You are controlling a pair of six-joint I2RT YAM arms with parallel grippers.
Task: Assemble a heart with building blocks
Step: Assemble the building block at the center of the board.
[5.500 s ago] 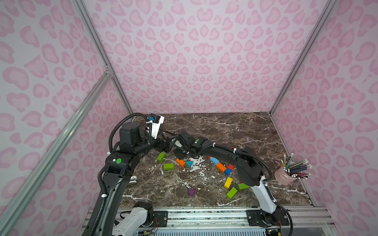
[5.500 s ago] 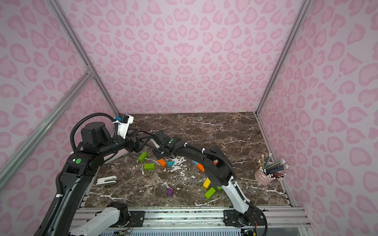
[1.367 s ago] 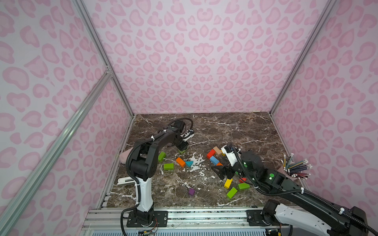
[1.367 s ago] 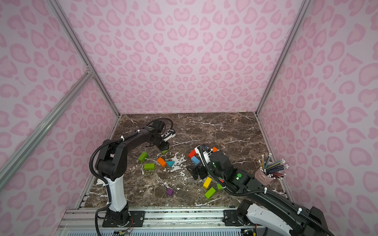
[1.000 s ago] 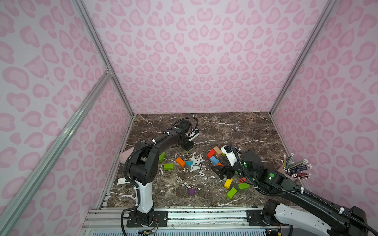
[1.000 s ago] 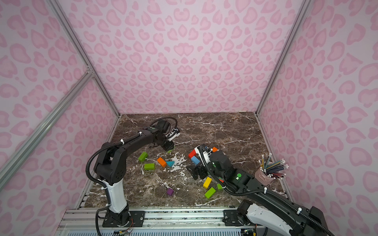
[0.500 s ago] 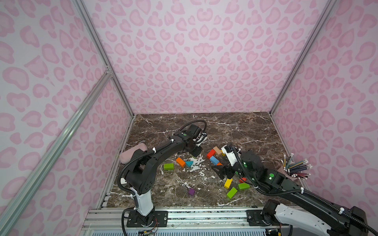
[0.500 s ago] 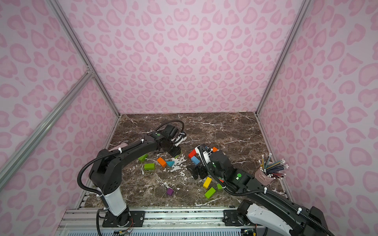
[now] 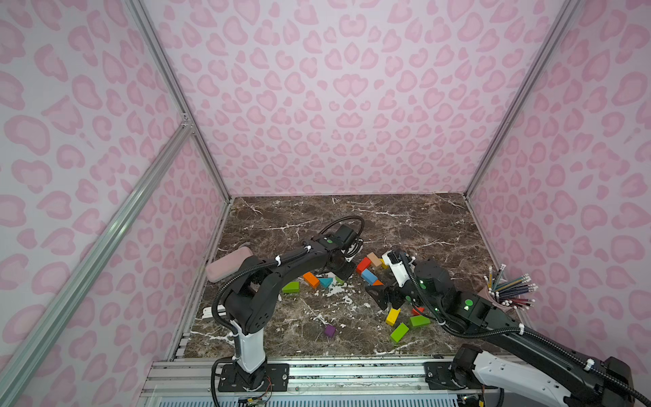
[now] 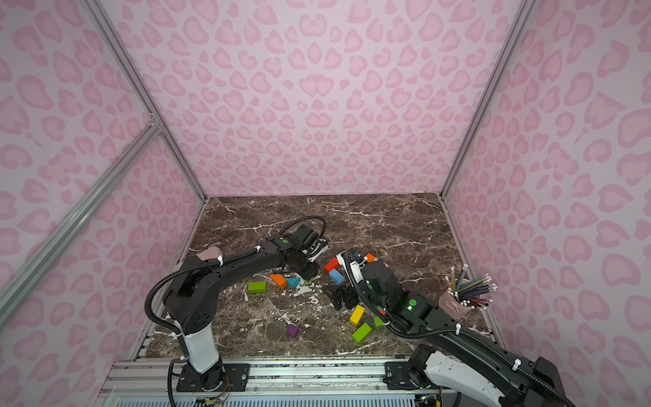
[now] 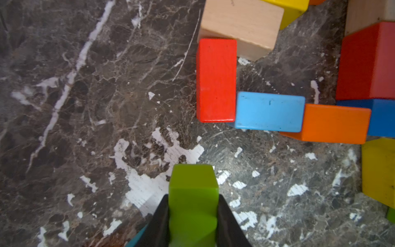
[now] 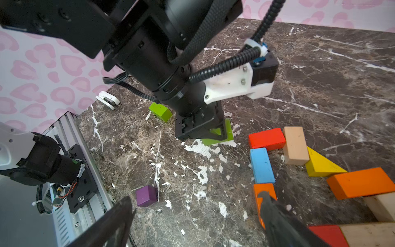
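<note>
In both top views your left gripper (image 9: 344, 274) is low over the table (image 9: 405, 218), clamped on a green block (image 9: 340, 281) just beside a teal wedge (image 9: 326, 282). Your right gripper (image 9: 382, 299) hangs near a yellow brick (image 9: 392, 316). A red brick (image 9: 363, 265), a blue brick (image 9: 369, 276) and a plain brick (image 9: 374, 259) lie between the two grippers.

In the left wrist view, black fingers (image 11: 159, 222) pinch the green block on both sides. The red and blue bricks touch at a corner, and an orange brick (image 11: 335, 124) touches the blue one's other end.

In the right wrist view, your right fingers (image 12: 277, 218) stand wide apart with nothing between them. A purple cube (image 12: 147, 195) sits near one tip. The green block's lower edge looks to be at the table, well apart from the red brick.
</note>
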